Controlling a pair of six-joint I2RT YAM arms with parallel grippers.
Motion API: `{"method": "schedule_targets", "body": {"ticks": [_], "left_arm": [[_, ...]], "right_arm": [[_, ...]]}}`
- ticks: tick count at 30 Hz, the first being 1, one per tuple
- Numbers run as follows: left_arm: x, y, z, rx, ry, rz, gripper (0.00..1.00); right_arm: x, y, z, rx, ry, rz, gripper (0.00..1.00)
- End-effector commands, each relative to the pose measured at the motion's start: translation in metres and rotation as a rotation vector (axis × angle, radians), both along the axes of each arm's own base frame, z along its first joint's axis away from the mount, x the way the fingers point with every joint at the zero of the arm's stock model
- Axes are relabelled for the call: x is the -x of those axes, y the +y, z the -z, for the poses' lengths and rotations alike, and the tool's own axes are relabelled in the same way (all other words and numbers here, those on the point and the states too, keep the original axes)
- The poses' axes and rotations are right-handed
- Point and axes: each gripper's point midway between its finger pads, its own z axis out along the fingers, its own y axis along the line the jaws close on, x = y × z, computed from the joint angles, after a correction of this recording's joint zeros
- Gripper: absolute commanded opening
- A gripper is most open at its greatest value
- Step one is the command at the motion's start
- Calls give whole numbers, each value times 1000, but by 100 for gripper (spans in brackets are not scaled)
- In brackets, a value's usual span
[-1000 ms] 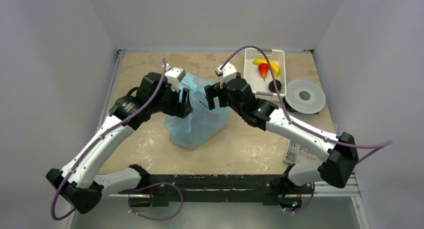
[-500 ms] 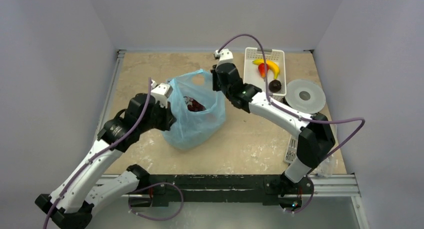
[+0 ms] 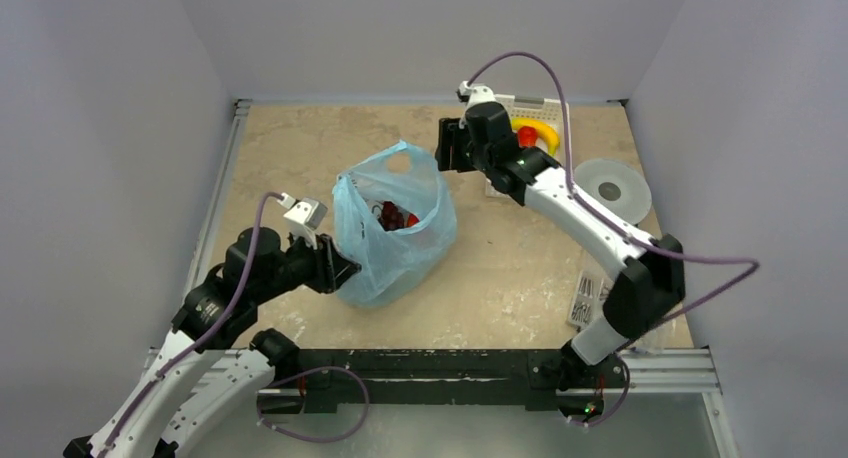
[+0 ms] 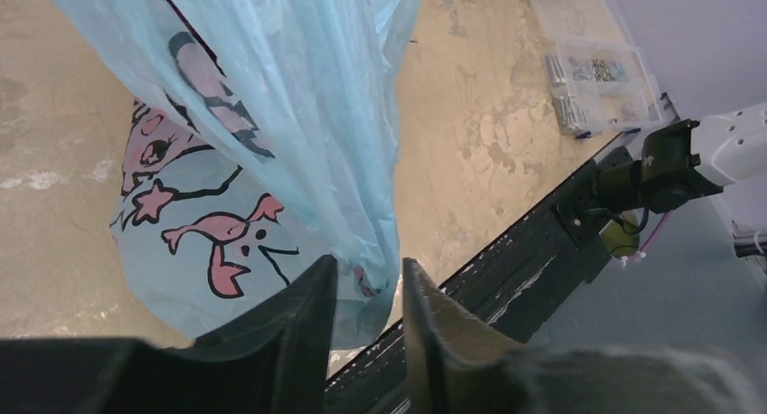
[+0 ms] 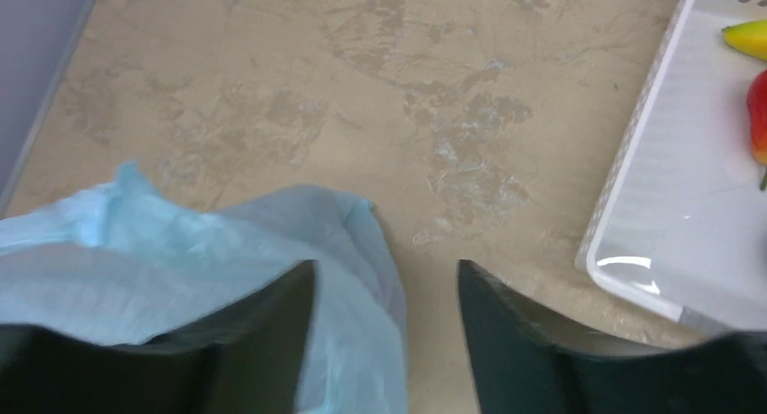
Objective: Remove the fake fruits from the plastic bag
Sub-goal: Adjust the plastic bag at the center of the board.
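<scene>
One light-blue plastic bag (image 3: pixel 400 248) stands near the middle of the table (image 3: pixel 500 268), its mouth open upward. A pink-and-dark cartoon print of fish and a star shows on its side in the left wrist view (image 4: pixel 217 242). The fake fruits (image 3: pixel 396 216) lie inside the bag. Through the mouth two patches show, one dark red and one brighter red-orange, but an exact count cannot be made.

There are two grippers. The left gripper (image 3: pixel 343 268) is at the bag's near-left side, and its two fingers (image 4: pixel 303 328) are slightly apart with a fold of the thin plastic between them. The right gripper (image 3: pixel 447 146) is just beyond the bag's far-right edge. Its two fingers (image 5: pixel 262 333) are spread wide with bare table between them. The bag's rim lies under the left finger, and whether they touch cannot be told.

One white basket (image 3: pixel 535 106) sits at the far right, partly behind the right arm. It holds one banana (image 3: pixel 541 131) and one small red fruit (image 3: pixel 527 136). One round translucent disc (image 3: pixel 607 190) lies to its right. One clear box (image 3: pixel 585 303) of small parts sits near the front edge.
</scene>
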Motion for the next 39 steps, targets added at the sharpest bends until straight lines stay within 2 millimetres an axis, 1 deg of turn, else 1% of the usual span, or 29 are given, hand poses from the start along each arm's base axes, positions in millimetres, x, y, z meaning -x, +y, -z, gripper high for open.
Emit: {"method": "schedule_targets", "body": {"ticks": [1, 2, 3, 5, 6, 7, 8, 9, 10, 11, 13, 14, 15, 18, 19, 22, 24, 25, 26, 27, 28, 30, 31, 32, 34, 35, 36, 38, 39], "left_arm": [[2, -11, -26, 64, -81, 66, 38], [2, -10, -27, 58, -87, 66, 44], [3, -10, -28, 56, -93, 72, 47], [4, -11, -30, 53, -92, 86, 48], [5, -12, -30, 52, -89, 94, 48], [5, -13, -31, 53, -86, 99, 47], [7, -13, -30, 52, -82, 105, 48], [8, -13, -30, 50, -79, 109, 49], [9, -11, -29, 46, -76, 106, 51], [11, -9, -28, 41, -75, 101, 54], [15, -6, -26, 38, -71, 97, 59], [18, -5, -27, 42, -72, 101, 61], [21, -4, -28, 49, -74, 109, 62], [27, -3, -29, 52, -63, 122, 66], [30, -3, -29, 48, -56, 128, 66], [35, -2, -30, 48, -48, 143, 67], [37, -1, -32, 53, -56, 147, 67], [39, 0, -35, 57, -66, 149, 68], [41, 2, -38, 59, -72, 148, 69], [41, 5, -42, 59, -73, 128, 70], [38, 11, -44, 50, -65, 78, 71], [29, 26, -51, 29, -18, -54, 71], [27, 35, -55, 16, 10, -121, 70], [24, 43, -61, 12, 31, -186, 69], [16, 65, -71, 15, 42, -352, 70], [12, 74, -76, 20, 29, -420, 73], [8, 82, -81, 24, 15, -473, 75], [0, 87, -91, 41, -10, -524, 81], [-4, 83, -94, 53, -9, -524, 83]], "right_arm": [[60, -24, -57, -62, -20, -1, 65], [75, -20, -56, -81, 1, -25, 72], [92, -7, -60, -117, 7, -85, 78], [137, 37, -74, -185, -12, -337, 87], [164, 61, -82, -205, -57, -500, 91], [188, 79, -92, -237, -120, -648, 95], [204, 92, -97, -264, -173, -759, 98], [212, 101, -101, -291, -209, -837, 99], [216, 107, -105, -298, -237, -888, 99], [214, 114, -106, -296, -265, -918, 99], [217, 132, -108, -318, -277, -1015, 99], [216, 139, -104, -297, -292, -1069, 99], [211, 146, -100, -290, -292, -1078, 99], [214, 163, -93, -335, -266, -1172, 99], [213, 168, -86, -330, -248, -1187, 99], [206, 171, -82, -326, -243, -1169, 99], [213, 172, -84, -361, -235, -1201, 98], [216, 172, -83, -367, -229, -1221, 94], [217, 172, -83, -370, -221, -1230, 86], [218, 172, -81, -367, -208, -1228, 75], [221, 170, -82, -366, -199, -1234, 61], [234, 163, -84, -384, -177, -1267, 30], [242, 158, -86, -403, -170, -1283, 19], [250, 152, -88, -423, -172, -1292, 12], [262, 141, -88, -441, -165, -1296, 3], [267, 135, -86, -439, -158, -1299, 0], [271, 131, -81, -428, -148, -1298, 0], [276, 124, -73, -406, -151, -1290, 0], [280, 122, -70, -401, -153, -1295, 0]]}}
